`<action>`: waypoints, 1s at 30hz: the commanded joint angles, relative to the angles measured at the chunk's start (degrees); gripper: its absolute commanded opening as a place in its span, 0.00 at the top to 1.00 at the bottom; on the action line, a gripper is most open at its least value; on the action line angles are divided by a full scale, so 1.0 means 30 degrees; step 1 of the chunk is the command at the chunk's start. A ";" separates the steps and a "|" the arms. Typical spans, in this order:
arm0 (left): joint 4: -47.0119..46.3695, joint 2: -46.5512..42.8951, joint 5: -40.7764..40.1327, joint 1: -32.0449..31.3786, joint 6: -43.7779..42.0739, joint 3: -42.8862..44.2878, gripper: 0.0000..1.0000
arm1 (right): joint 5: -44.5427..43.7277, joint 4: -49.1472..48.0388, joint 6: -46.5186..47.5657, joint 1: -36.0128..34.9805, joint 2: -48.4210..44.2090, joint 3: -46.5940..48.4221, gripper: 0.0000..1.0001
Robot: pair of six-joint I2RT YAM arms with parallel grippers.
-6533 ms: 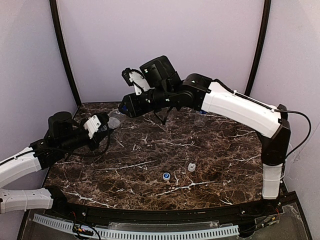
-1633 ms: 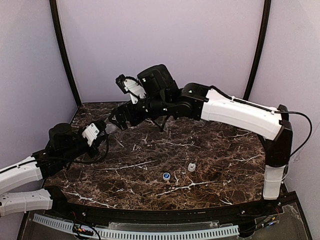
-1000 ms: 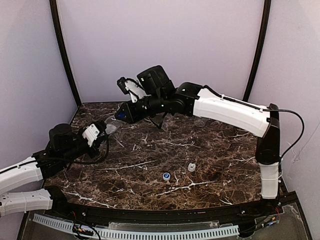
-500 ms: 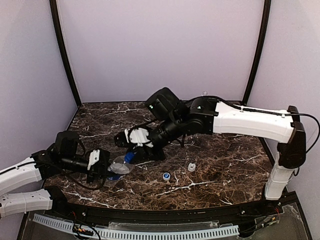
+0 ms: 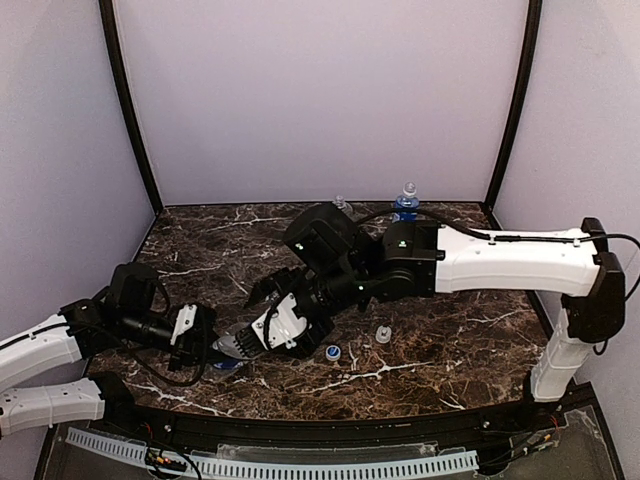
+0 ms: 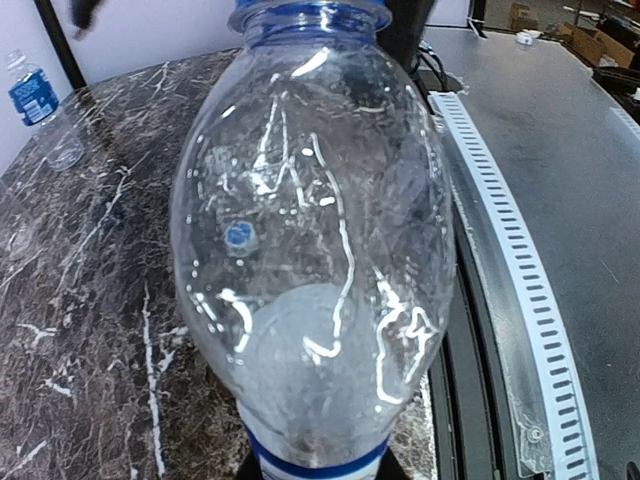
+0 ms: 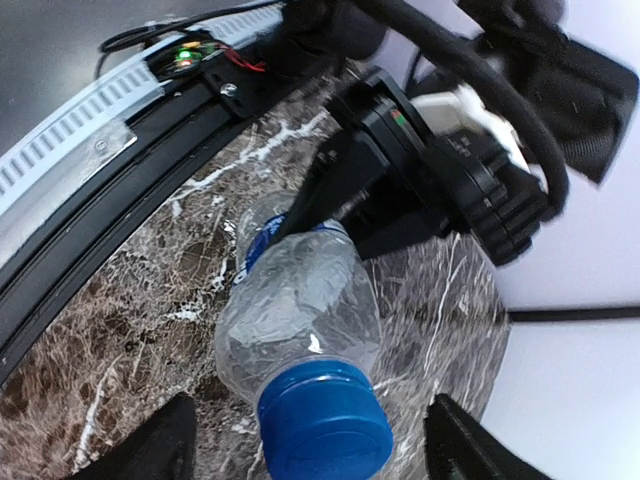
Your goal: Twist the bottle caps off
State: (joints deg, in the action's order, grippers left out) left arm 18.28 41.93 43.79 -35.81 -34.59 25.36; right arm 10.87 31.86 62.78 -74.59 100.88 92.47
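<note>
A clear crumpled bottle (image 7: 300, 310) with a dark blue cap (image 7: 325, 425) is held low over the near left of the marble table (image 5: 440, 300). My left gripper (image 5: 200, 338) is shut on the bottle's label end, and in the left wrist view the bottle (image 6: 315, 240) fills the frame and hides the fingers. My right gripper (image 7: 310, 440) is open, one finger (image 7: 150, 450) on each side of the cap and neither touching it. In the top view the right gripper (image 5: 262, 322) sits at the bottle's cap end.
A blue-and-white cap (image 5: 332, 352) and a white cap (image 5: 383, 334) lie loose on the table right of the grippers. Two uncapped bottles stand at the back: a blue-labelled one (image 5: 405, 202) and a clear one (image 5: 342, 205). The table's front rail (image 6: 500, 250) is close by.
Both arms brought the bottle lower over the near left. The right gripper, shut on the cap before, has opened.
</note>
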 commanded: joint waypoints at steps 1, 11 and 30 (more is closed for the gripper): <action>-0.2540 -0.0181 -0.2423 0.0086 0.2021 0.0160 0.87 | -0.2560 -0.4253 -0.3520 0.0232 -0.1229 -0.0563 0.02; -0.8255 -0.0073 -1.0412 0.0102 0.3400 -0.0893 0.87 | -0.0585 -0.6393 -1.8418 0.2357 -0.1433 0.0971 0.02; -0.8962 0.0140 -1.2072 0.0102 0.2660 -0.1084 0.87 | -0.2908 0.0454 -2.9609 0.3389 0.4148 0.8368 0.48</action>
State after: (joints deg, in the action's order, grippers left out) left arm -7.57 42.41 7.51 -35.79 -26.35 23.07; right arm 0.60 31.22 -23.38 -64.49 112.33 114.91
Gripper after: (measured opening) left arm 0.151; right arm 0.556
